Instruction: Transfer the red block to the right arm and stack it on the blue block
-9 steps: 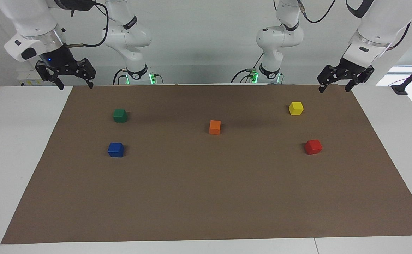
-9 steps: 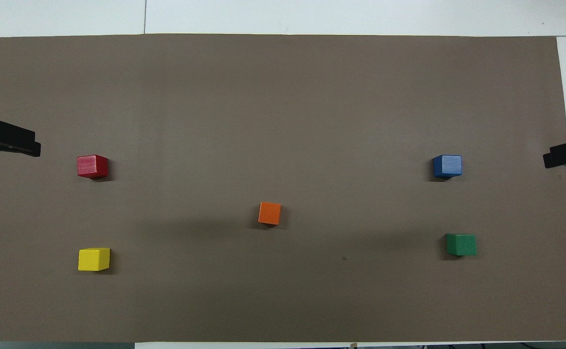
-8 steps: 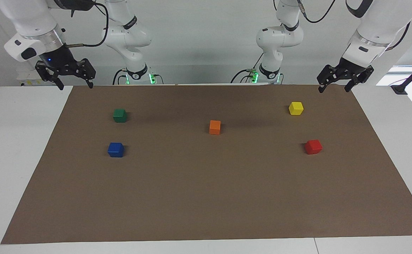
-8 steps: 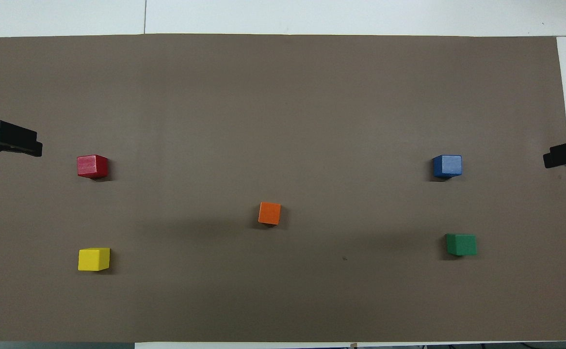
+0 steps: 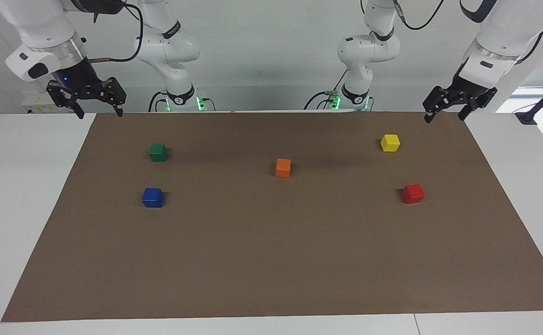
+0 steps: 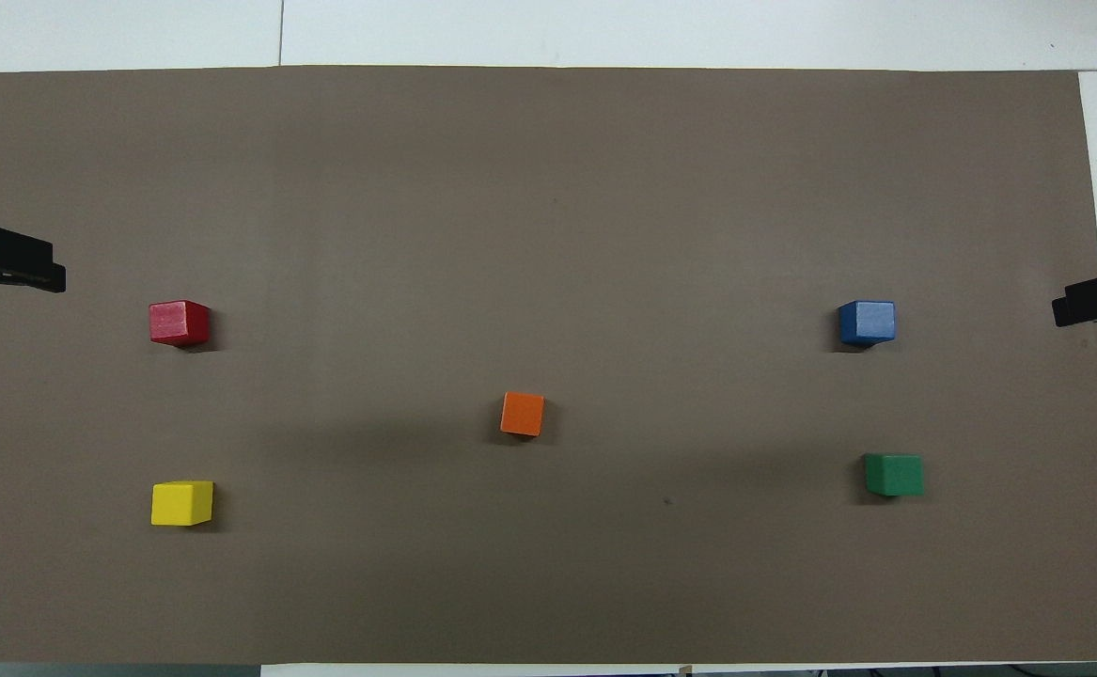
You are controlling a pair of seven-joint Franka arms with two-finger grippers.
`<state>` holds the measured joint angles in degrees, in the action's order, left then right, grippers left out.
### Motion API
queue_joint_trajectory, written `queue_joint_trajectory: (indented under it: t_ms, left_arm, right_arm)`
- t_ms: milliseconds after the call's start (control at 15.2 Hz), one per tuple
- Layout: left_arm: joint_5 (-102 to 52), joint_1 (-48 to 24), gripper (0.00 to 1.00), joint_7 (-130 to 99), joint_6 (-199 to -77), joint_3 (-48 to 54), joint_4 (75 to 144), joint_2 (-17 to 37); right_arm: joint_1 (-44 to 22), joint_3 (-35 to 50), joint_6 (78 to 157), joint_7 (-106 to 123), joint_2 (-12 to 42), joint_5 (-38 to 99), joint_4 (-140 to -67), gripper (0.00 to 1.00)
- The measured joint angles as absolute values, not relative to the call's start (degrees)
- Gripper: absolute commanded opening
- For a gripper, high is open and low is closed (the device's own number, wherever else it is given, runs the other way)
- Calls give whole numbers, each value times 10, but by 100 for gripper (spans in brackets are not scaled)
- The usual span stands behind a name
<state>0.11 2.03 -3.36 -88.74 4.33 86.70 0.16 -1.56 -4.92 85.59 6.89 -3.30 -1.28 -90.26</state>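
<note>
While hanging near the middle of the mat's (image 5: pixel 271 260) left and right edges, left gripper (image 5: pixel 445 115) and right gripper (image 5: pixel 97 112), jaws wide, empty; red block (image 5: pixel 413 193) sitting toward left arm's end, blue block (image 5: pixel 152 197) toward right arm's.

Both arms hang raised at their own ends of the tabletop (image 5: pixel 15 186), wrists bent downward. The left pincer (image 5: pixel 445 116) points down with its two fingers spread apart and nothing between them. The right arm (image 5: pixel 43 42), a small blue light showing at its wrist, waits with the right pincer (image 5: pixel 98 113) likewise spread wide and holding nothing.
</note>
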Motion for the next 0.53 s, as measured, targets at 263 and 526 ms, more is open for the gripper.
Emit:
queue_joint_trajectory:
  t_ms: [263, 526]
  left_arm:
    - [1, 21, 100, -37, -1009, 42, 964, 13]
    - [18, 21, 100, -23, -1087, 42, 1026, 60]
  right_arm:
    - [-16, -49, 857, 69, -37, -1, -923, 100]
    - [-10, -49, 913, 69, -65, 74, -1008, 100]
